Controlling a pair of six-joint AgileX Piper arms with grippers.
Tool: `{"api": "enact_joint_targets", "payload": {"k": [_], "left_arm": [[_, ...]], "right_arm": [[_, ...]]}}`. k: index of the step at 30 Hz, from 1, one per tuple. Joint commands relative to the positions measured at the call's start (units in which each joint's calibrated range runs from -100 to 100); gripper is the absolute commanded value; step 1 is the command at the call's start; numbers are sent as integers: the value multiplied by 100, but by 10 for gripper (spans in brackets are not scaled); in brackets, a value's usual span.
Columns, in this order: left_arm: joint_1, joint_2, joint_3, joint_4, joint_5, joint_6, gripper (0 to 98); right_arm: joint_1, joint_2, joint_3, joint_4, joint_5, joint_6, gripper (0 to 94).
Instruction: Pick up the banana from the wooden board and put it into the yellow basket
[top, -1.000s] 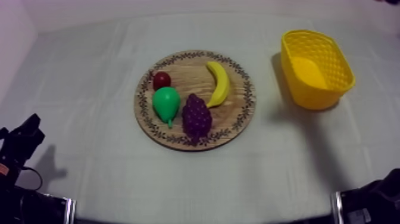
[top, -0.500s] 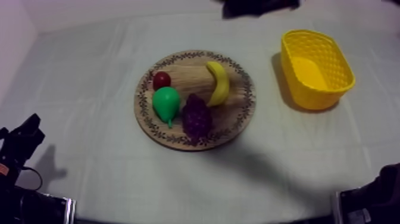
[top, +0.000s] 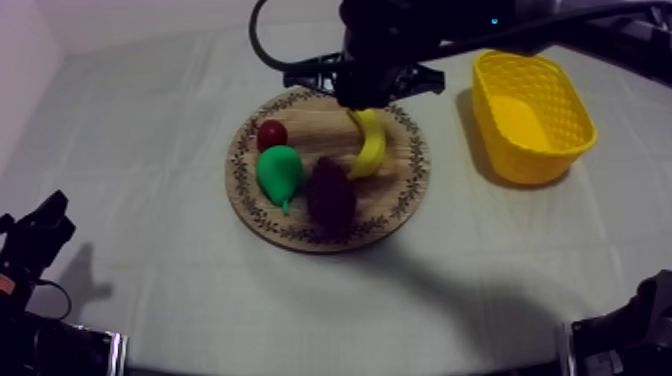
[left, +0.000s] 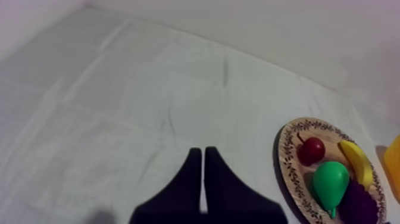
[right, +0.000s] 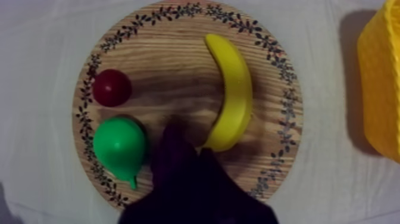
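The yellow banana (top: 372, 147) lies on the right half of the round wooden board (top: 400, 205), beside the grapes (top: 331, 196), the green pear (top: 279, 172) and the small red fruit (top: 271, 134). My right arm reaches in from the upper right. Its gripper (top: 366, 92) hangs above the board's far rim and hides the banana's far end. In the right wrist view the banana (right: 233, 95) curves just ahead of my right gripper (right: 189, 149), whose fingers lie together as a dark wedge with nothing in them. My left gripper (left: 203, 159) is shut over bare cloth, left of the board (left: 284, 156).
The yellow basket (top: 530, 112) stands upright to the right of the board, a short gap away, and its edge (right: 381, 83) shows beside the board in the right wrist view. My left arm (top: 38, 235) rests at the near left corner.
My right arm has swung in from the far edge and now hangs over the board's far side, casting a shadow on it. The fruit, the basket and the left arm have not moved.
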Motion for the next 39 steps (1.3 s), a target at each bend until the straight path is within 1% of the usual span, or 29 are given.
{"api": "enact_joint_targets", "payload": {"k": [1, 12, 17, 19, 24, 25, 27, 28, 30, 32, 34, 39], "left_arm": [[-1, -3, 3, -1, -2, 0, 1], [-1, -3, 3, -1, -2, 0, 1], [-1, -3, 3, -1, -2, 0, 1], [-1, -3, 3, -1, -2, 0, 1], [-1, -3, 3, -1, -2, 0, 1], [-1, -3, 3, -1, -2, 0, 1], [-1, -3, 3, -1, -2, 0, 1], [-1, -3, 3, -1, -2, 0, 1], [-1, -3, 3, -1, -2, 0, 1], [-1, -3, 3, -1, -2, 0, 1], [-1, -3, 3, -1, -2, 0, 1], [-1, -3, 3, -1, -2, 0, 1]], "right_arm": [[20, 111, -63, 31, 75, -8, 2], [136, 401, -345, 35, 209, 35, 2], [217, 415, -509, -62, 223, 280, 7], [227, 416, -554, -47, 267, 320, 35], [256, 406, -567, -18, 330, 329, 165], [272, 405, -566, -32, 327, 344, 224], [295, 403, -544, -58, 303, 413, 425], [291, 407, -527, -51, 303, 433, 495], [265, 417, -458, 0, 305, 427, 585], [247, 422, -374, 44, 282, 395, 641], [246, 424, -306, 67, 258, 369, 671], [264, 432, -217, 68, 218, 368, 695]]}}
